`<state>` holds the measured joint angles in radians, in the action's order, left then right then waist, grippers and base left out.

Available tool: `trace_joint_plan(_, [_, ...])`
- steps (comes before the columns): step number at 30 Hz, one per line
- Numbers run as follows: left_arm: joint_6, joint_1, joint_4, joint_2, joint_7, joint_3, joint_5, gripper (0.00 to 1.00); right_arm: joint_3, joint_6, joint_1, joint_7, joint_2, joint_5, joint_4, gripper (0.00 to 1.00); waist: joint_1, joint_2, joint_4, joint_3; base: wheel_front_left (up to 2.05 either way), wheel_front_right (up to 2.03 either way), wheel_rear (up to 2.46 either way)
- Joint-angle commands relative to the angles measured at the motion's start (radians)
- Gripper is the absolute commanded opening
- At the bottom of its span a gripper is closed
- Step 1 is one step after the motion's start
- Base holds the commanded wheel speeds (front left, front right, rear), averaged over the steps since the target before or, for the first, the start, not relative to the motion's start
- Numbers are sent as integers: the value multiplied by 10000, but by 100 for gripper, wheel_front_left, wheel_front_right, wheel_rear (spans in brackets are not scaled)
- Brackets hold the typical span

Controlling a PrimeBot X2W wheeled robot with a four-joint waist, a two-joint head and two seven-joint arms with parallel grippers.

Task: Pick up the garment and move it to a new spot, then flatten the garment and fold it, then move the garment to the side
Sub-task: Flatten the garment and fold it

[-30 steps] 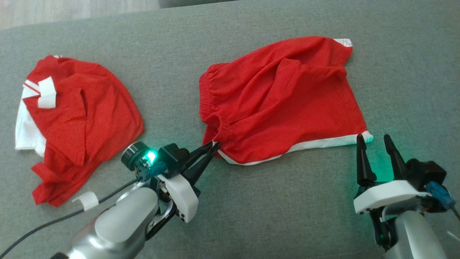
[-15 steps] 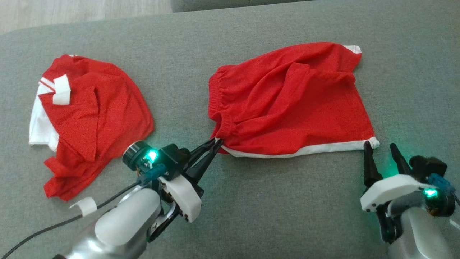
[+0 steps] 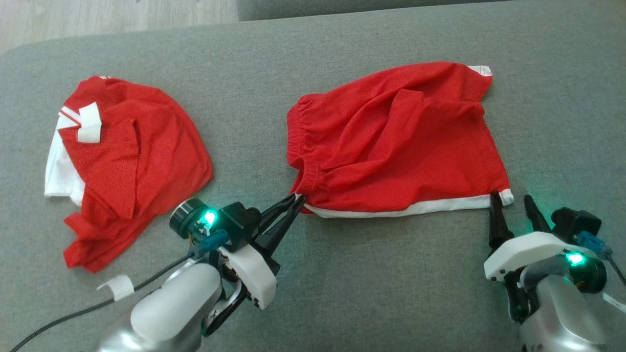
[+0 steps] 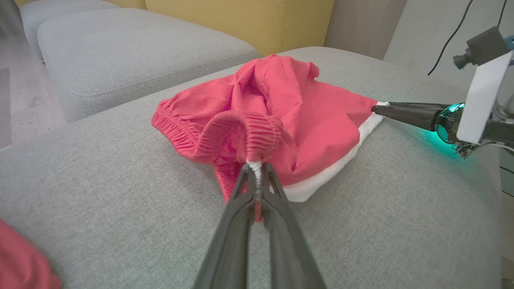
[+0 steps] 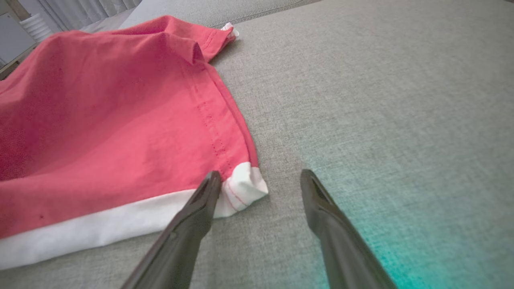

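Near hem (image 3: 401, 210) of the red shorts (image 3: 391, 142) now lies straighter: left claw (image 3: 296, 200) clamps the waistband (image 4: 261, 132); right claw (image 3: 510, 195), prongs apart, straddles the white hem corner (image 5: 243, 188), apparently for flattening.

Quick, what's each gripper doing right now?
Left gripper: shut on shorts, at the waistband corner.
Right gripper: open, holding nothing, one finger beside the shorts' white hem corner.

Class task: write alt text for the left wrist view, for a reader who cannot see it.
The left gripper is shut on the elastic waistband of crumpled, white-hemmed red shorts, which lie on a grey cushion. From the right edge, the right gripper points its dark fingers at the far corner of the hem.
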<state>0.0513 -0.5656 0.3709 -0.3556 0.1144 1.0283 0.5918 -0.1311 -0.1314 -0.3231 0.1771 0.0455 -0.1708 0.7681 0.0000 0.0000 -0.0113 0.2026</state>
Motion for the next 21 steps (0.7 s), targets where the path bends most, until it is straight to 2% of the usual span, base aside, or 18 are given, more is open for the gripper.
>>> trace_joint_plan(1, [-97, -237, -298, -294, 10, -334, 95, 0, 343, 7, -219, 57, 47, -46, 41, 95, 0, 0, -2, -7, 0, 0, 0])
trace_joint_plan(2, [-113, -229, -303, -294, 2, -331, 105, 0, 415, 7, -273, 55, 47, -50, 150, 45, 0, 0, -3, -11, 0, 0, 0])
trace_joint_plan(3, [-129, -224, -307, -296, -11, -327, 114, 0, 480, 7, -326, 62, 47, -65, 242, 0, 0, 0, -6, -12, 0, 0, 0])
trace_joint_plan(14, [-558, -225, -150, -488, -206, -444, 158, 0, 1050, 7, -789, 569, 47, -982, 399, 0, 0, 0, -129, -143, 0, 0, 0])
trace_joint_plan(21, [-730, -416, -361, -737, -192, -783, 354, 0, 1749, 7, -954, 770, 47, -2440, -969, 0, 0, 0, -355, -591, 0, 0, 0])
